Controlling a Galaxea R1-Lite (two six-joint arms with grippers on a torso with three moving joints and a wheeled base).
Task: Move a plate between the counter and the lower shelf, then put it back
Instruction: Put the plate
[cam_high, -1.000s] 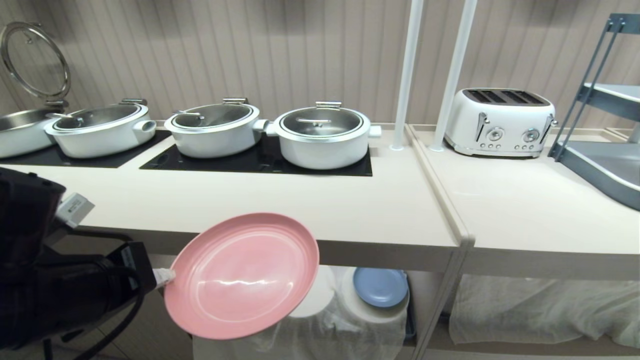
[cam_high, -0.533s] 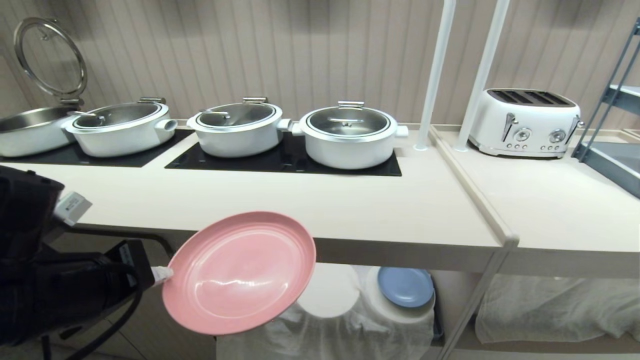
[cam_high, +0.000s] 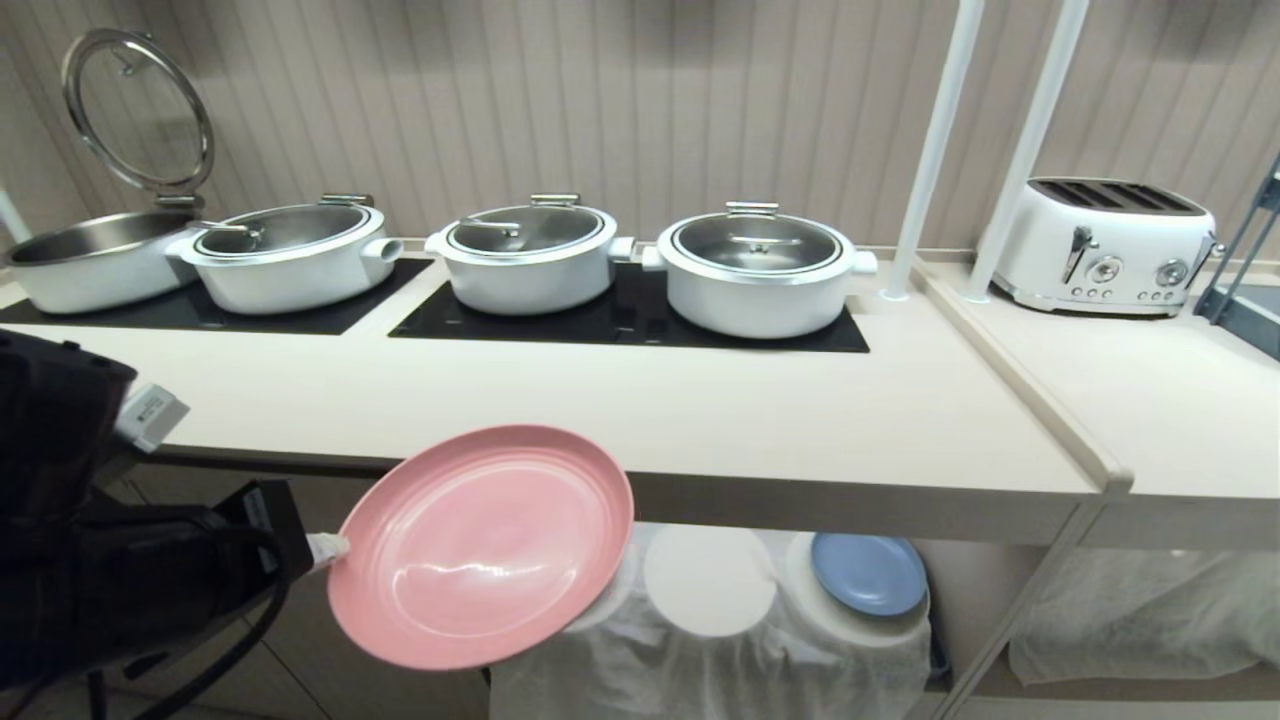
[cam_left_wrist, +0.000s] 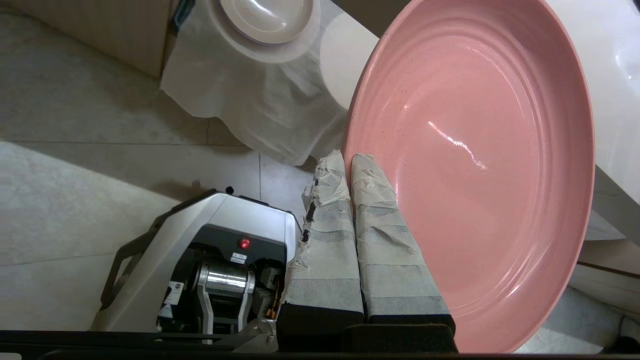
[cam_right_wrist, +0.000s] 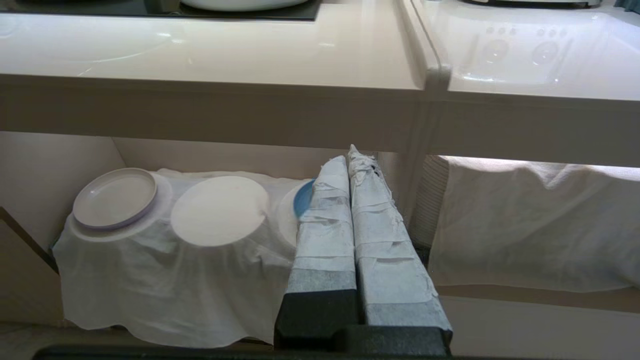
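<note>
The pink plate (cam_high: 480, 545) hangs tilted in the air just in front of the counter's (cam_high: 700, 420) front edge. My left gripper (cam_high: 330, 548) is shut on the plate's left rim. In the left wrist view the two taped fingers (cam_left_wrist: 380, 225) pinch the plate (cam_left_wrist: 475, 165) at its edge, and the left gripper (cam_left_wrist: 347, 157) carries it. The lower shelf (cam_high: 708, 580) lies below and to the right of the plate, with its middle cloth mound bare. My right gripper (cam_right_wrist: 350, 155) is shut on nothing and points at the lower shelf (cam_right_wrist: 218, 210).
A blue plate (cam_high: 868, 573) sits on the shelf's right mound and a cream plate (cam_right_wrist: 114, 197) on the left one. White pots (cam_high: 757, 270) stand on the black hob panels, two white poles (cam_high: 935, 150) rise at the counter's right end, and a toaster (cam_high: 1110, 245) stands beyond them.
The whole view has slid: counter, pots, shelf and toaster sit further right in the picture, so the camera moved. The plate stays held in my left gripper at the same spot.
</note>
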